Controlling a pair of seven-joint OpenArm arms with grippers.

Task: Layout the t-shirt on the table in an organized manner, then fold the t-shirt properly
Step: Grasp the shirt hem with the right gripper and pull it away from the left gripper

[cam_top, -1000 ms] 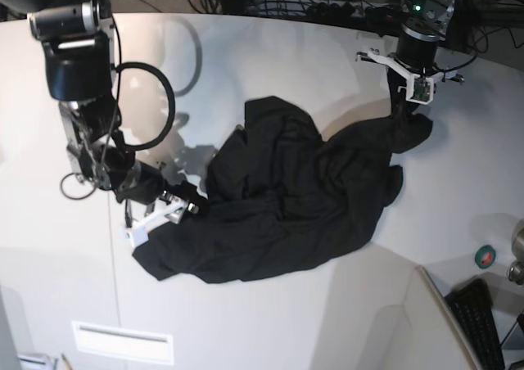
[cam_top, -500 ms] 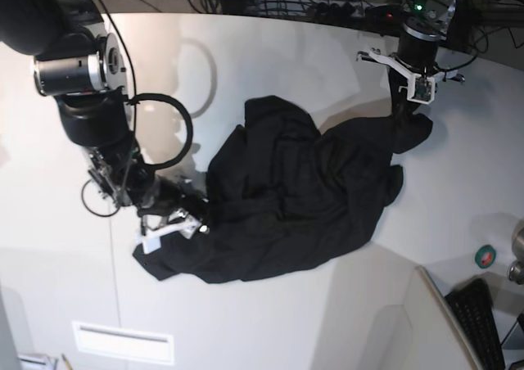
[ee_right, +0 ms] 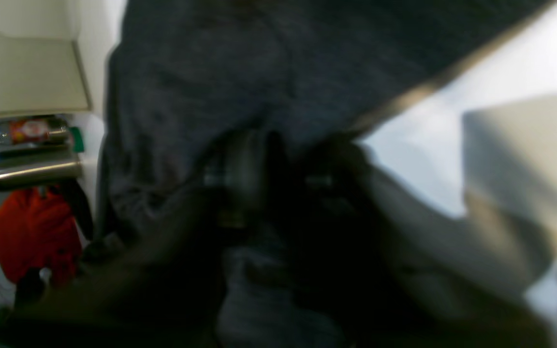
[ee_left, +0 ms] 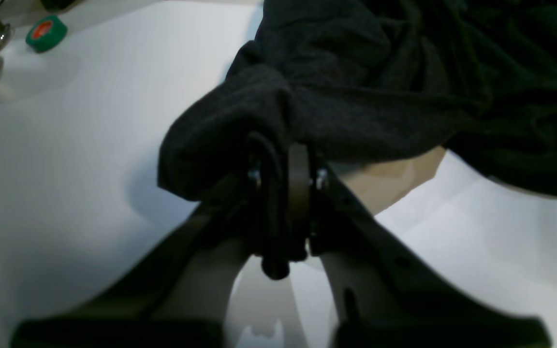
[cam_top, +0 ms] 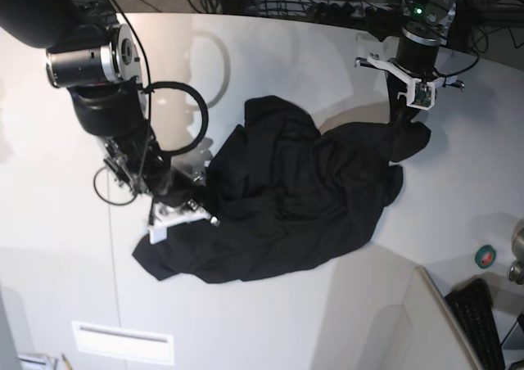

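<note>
Right hand [cam_top: 199, 212] now closing on t-shirt [cam_top: 286, 194] edge, open earlier; left hand [cam_top: 407, 118] still pinching opposite corner.

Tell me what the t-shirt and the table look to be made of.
The t-shirt: soft knit fabric, matte black; it crumples and drapes in loose folds. The table: a hard, smooth white top, likely laminate; faintly glossy, showing soft shadows.
</note>
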